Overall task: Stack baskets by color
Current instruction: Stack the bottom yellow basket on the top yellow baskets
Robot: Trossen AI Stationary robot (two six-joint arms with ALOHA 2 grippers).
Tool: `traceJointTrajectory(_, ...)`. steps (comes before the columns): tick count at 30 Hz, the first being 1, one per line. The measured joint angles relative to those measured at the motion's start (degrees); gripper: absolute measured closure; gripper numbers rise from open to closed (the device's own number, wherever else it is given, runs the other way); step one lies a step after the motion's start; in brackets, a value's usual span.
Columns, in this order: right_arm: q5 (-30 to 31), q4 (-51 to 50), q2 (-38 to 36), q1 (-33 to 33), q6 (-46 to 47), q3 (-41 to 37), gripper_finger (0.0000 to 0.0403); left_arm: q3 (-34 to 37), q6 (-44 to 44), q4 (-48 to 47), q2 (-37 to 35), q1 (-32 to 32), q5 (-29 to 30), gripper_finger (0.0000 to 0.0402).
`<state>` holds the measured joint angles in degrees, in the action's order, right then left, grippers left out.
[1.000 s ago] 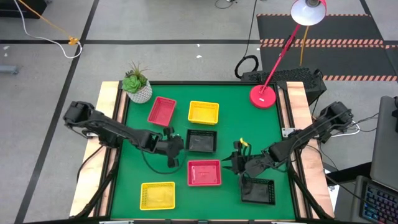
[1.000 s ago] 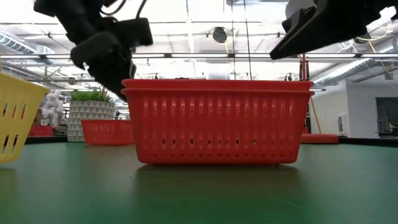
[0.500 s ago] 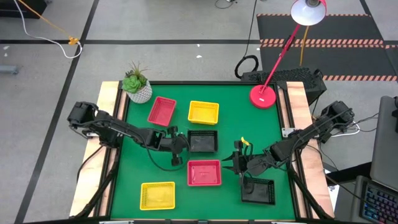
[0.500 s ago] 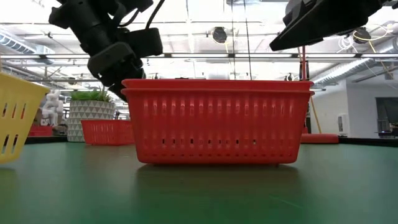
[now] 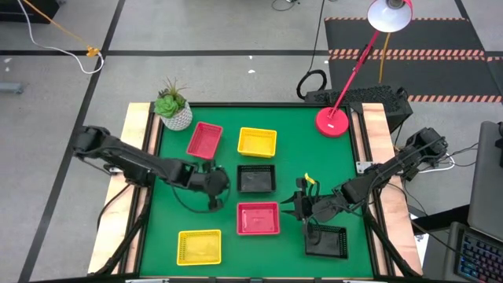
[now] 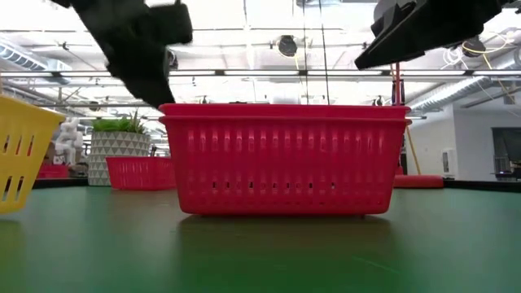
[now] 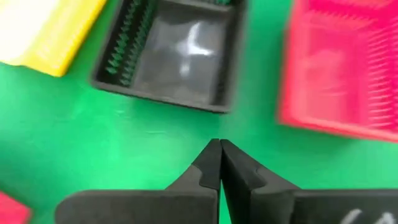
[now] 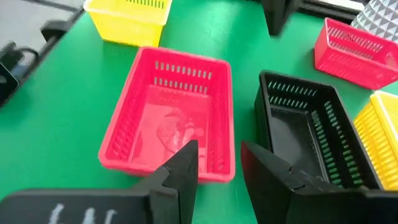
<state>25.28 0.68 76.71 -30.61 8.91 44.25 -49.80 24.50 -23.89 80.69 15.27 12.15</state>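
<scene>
The green table [image 5: 295,149] carries a red basket [image 5: 204,140] and a yellow basket [image 5: 258,142] at the back. A black basket [image 5: 255,178] stands in the middle. At the front are a red basket [image 5: 258,218], a yellow basket [image 5: 199,247] and a black basket [image 5: 326,241]. In the low view the front red basket [image 6: 285,159] shows two rims, one nested in the other. My left gripper [image 5: 222,182] hangs shut and empty, just left of the middle black basket [image 7: 171,59]. My right gripper [image 8: 217,162] hovers open, right of the front red basket [image 8: 171,124].
A white plant pot [image 5: 174,115] stands at the far left corner and a red lamp base [image 5: 332,121] at the far right. Wooden rails [image 5: 135,134] border both table sides. Bare green shows between the baskets and along the right side.
My left gripper has reached toward the middle black basket, then drawn back toward the table's left edge and risen. The baskets and my right gripper have kept still.
</scene>
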Motion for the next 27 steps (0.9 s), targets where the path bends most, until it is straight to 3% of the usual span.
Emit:
traceJointTrajectory(6,-0.03,-0.33,0.0,-0.9,-0.6,0.0,0.0287,-1.18,14.19,-9.94,-3.16,10.94,-3.43,0.0359)
traceJointTrajectory(14,-0.02,-0.07,0.0,-1.0,-1.05,0.0,0.0287,-12.14,30.77,-24.28,-0.97,26.84,-1.82,0.0355)
traceJointTrajectory(22,-0.04,-0.07,0.0,-1.0,-0.72,0.0,0.0287,-13.23,45.05,-26.58,0.24,34.53,-2.24,0.0349)
traceJointTrajectory(27,-1.66,-0.04,0.0,-1.0,-0.66,0.0,0.0287,-13.12,50.31,-28.7,2.69,38.36,-2.55,0.0291)
